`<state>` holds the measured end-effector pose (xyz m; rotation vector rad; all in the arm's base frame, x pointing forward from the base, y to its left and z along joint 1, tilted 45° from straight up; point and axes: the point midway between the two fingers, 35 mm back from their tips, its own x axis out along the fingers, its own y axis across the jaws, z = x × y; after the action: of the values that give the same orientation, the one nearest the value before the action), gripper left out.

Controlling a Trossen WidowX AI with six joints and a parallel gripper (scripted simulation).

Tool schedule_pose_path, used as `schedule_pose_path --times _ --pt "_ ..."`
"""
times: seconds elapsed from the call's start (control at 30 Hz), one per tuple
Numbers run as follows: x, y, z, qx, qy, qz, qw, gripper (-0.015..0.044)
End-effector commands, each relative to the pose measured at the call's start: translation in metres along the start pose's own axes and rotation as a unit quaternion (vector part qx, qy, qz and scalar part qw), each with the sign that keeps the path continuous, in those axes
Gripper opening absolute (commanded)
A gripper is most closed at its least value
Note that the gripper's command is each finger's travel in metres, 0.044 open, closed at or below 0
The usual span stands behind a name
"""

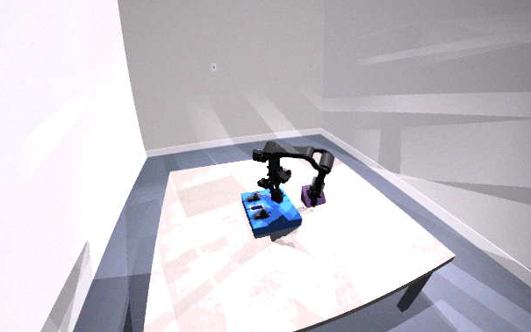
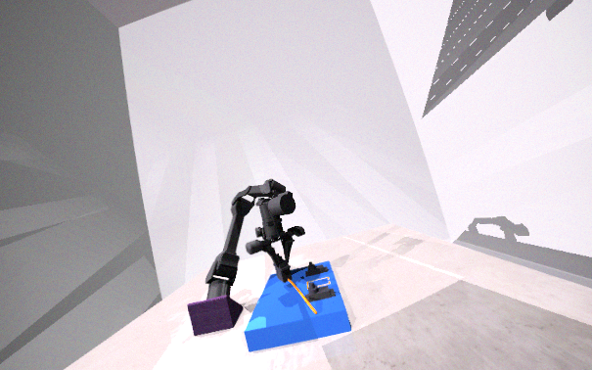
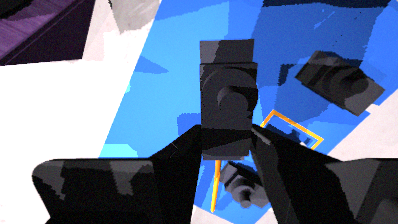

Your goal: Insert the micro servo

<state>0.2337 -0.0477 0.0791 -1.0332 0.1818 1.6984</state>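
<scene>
The black loose micro servo [image 1: 277, 197] [image 2: 284, 273] [image 3: 227, 100] is between the fingers of my gripper [image 3: 224, 130], which is shut on its body. Its output shaft faces up toward the wrist camera. It appears held a little above the blue deck [image 1: 287, 220] [image 2: 299, 338] [image 3: 145, 105], beside the pocket; the exact gap is unclear. Its orange cable [image 2: 302, 296] [image 3: 216, 187] trails toward the lower edge of the wrist view. The empty pocket's orange outline [image 3: 298, 125] lies right of and below the servo in the wrist view, partly hidden by the right finger.
One mounted black servo [image 1: 253, 198] [image 2: 316, 268] and another mounted servo [image 1: 261, 214] [image 2: 321, 292] stand on the deck on either side of the pocket. The purple block [image 1: 305, 198] [image 2: 211, 317] [image 3: 45, 35] under the arm's base stands beside the deck.
</scene>
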Motion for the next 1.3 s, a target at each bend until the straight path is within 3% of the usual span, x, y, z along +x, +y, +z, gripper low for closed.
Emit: schedule_pose_path --times 0.0,0.63,1.27 --pt "-0.0011 0.0011 -0.0023 0.047 0.004 0.001 0.999 0.0000" --pt "-0.0013 0.0010 -0.0032 0.368 0.005 -0.002 0.930 0.0000" --pt "-0.0013 0.0010 -0.0031 0.650 0.005 -0.003 0.760 0.0000"
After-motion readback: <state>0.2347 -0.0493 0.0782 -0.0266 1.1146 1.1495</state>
